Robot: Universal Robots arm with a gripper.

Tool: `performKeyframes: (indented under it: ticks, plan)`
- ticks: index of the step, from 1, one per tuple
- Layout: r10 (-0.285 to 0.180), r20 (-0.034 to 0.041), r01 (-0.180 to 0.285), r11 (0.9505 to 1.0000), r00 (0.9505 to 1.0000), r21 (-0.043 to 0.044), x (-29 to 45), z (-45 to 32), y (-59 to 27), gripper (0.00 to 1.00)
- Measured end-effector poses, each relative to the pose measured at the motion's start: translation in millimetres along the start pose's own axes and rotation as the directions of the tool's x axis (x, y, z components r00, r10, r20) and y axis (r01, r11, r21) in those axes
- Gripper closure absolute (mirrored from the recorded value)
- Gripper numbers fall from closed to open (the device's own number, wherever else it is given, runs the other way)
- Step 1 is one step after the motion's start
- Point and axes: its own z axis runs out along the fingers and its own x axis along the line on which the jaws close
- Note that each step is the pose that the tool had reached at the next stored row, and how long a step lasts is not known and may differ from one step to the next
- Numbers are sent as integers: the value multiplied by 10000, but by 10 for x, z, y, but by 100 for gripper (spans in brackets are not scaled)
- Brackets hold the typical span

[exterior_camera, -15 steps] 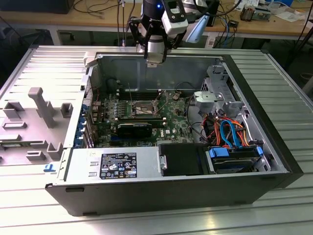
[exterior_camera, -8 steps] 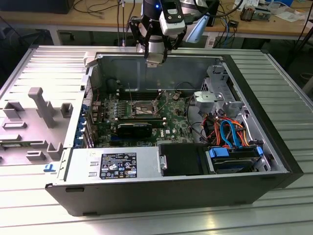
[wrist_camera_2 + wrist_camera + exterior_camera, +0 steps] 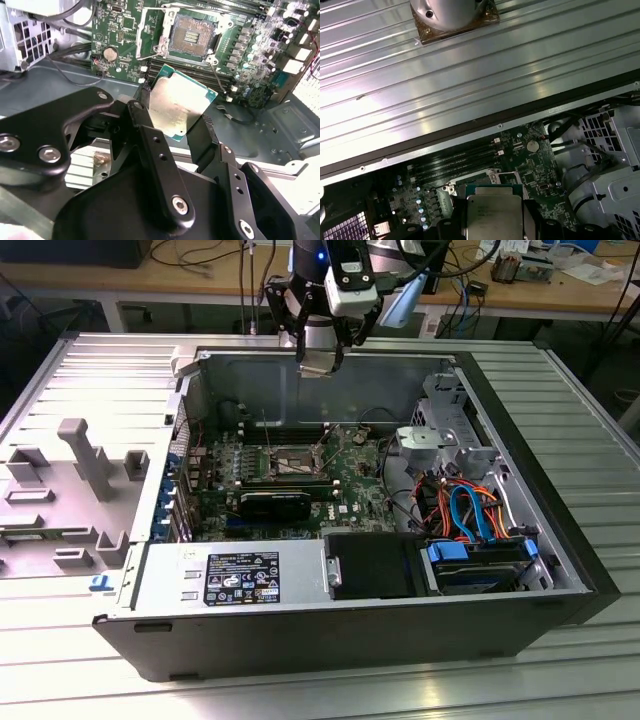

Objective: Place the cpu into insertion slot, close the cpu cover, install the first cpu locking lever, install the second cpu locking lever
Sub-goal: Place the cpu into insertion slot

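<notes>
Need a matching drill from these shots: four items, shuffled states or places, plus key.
Items
1. chip
2. socket
3. gripper
4. coin battery

States or places
A. shut on the chip
B. round, silver, on the green board
C. empty, contacts bare
D. held in the air, tilted

Pairs: 1-D, 2-C, 3-A, 4-B
</notes>
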Motion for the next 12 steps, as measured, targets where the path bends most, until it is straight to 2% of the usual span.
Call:
performKeyframes:
  ticks: [2,12]
  plan:
    - [202,17,-202,9998,9998,-6,0,1,0,46]
    - [269,23,-269,9996,9996,-8,0,2,0,46]
